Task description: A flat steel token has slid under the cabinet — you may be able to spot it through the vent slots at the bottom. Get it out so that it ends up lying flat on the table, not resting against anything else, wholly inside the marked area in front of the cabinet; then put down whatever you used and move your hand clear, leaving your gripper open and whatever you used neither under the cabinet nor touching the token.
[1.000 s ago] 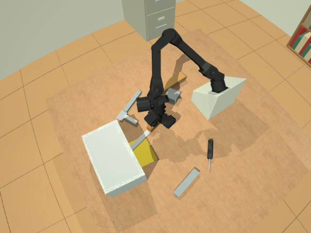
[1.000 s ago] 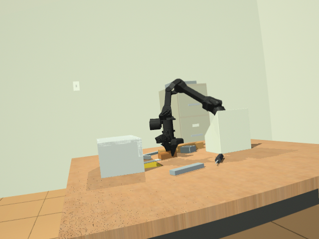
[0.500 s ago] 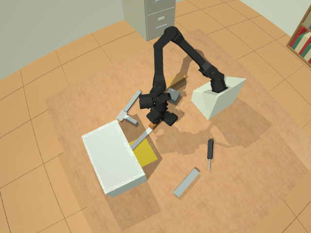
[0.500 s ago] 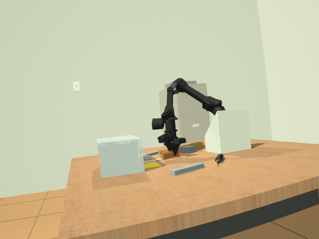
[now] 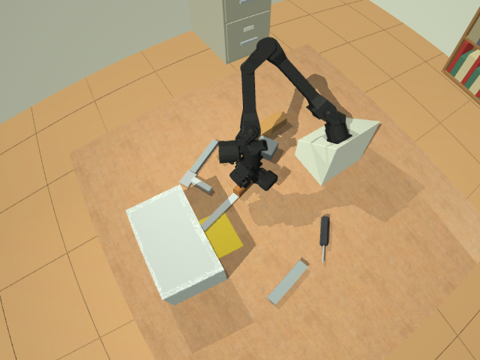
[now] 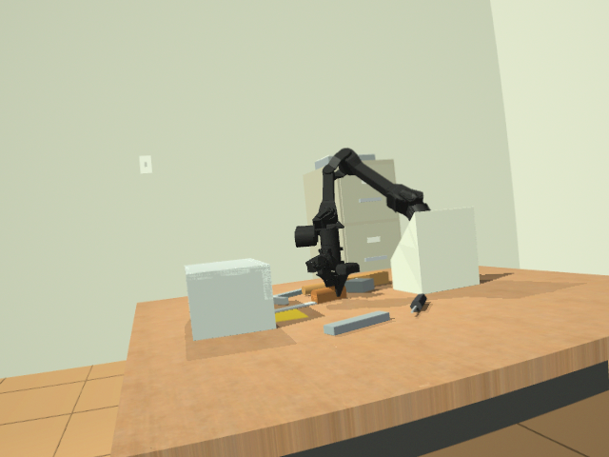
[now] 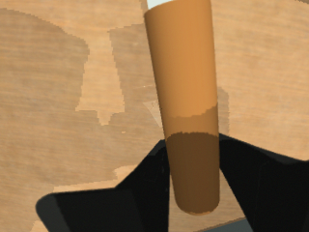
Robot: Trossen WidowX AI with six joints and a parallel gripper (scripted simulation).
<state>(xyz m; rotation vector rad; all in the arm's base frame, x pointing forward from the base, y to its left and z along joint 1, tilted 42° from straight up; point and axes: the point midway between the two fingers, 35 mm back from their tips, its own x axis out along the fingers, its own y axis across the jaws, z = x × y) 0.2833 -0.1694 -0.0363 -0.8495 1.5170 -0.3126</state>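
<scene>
My gripper (image 5: 250,184) (image 6: 338,292) (image 7: 188,141) is shut on the orange handle (image 5: 238,190) (image 6: 321,295) (image 7: 185,72) of a tool with a long flat grey blade (image 5: 220,211) (image 6: 295,307). The gripper points down, low over the table. The blade crosses a corner of the yellow marked area (image 5: 229,240) (image 6: 294,315) and reaches the front of the white cabinet (image 5: 176,244) (image 6: 230,305). The cabinet hides the blade's far end, so I cannot tell how far under it reaches. The steel token is not visible in any view, nor are the vent slots.
An angled grey tool (image 5: 203,157) lies near the cabinet's back corner. A grey block (image 5: 270,148) (image 6: 359,285) and a yellow-orange bar (image 5: 273,124) (image 6: 378,277) lie behind the gripper. A grey bar (image 5: 288,281) (image 6: 356,323), a screwdriver (image 5: 325,231) (image 6: 418,302) and a pale wedge-shaped block (image 5: 343,157) (image 6: 447,250) stand or lie rightward.
</scene>
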